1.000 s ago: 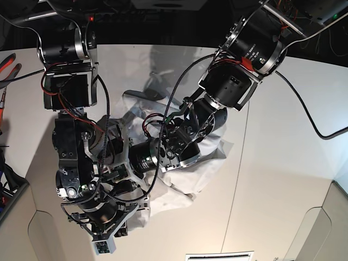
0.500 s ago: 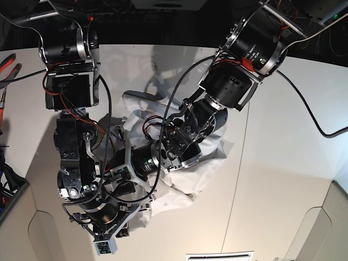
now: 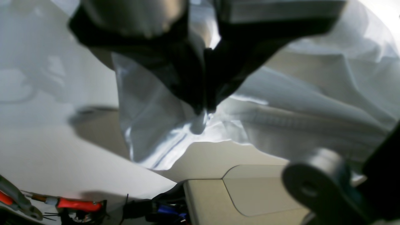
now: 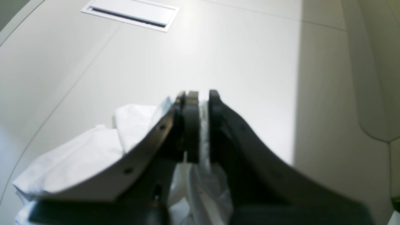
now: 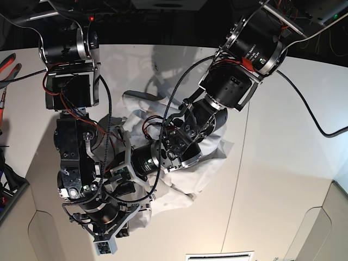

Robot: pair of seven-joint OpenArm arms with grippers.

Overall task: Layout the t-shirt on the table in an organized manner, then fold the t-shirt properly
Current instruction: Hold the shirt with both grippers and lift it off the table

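Nearest the front edge of the worktop (image 5: 283,179), the right gripper (image 4: 197,97) has its jaws clenched on a fold of the t-shirt (image 5: 185,185): in the right wrist view a strip of white cloth sits pinched between the two dark fingers, and more crumpled fabric bunches below and to the left of them. Beyond those jaws the pale surface runs bare up to a flat rectangular slotted plate (image 4: 130,14) set into it.

A little further in, the shirt lies in a rumpled heap around the middle of the worktop, spread under and between both arms, with one edge trailing toward the front. The left gripper (image 3: 203,109) reaches down into that heap; its jaws are closed tight on a peak of the fabric, which hangs in folds from the tips, the hem just beneath them catching the light.

At the far left margin of the worktop lies a tool with red handles (image 5: 8,64), well apart from the cloth. Behind the arms the surface ends against darkness
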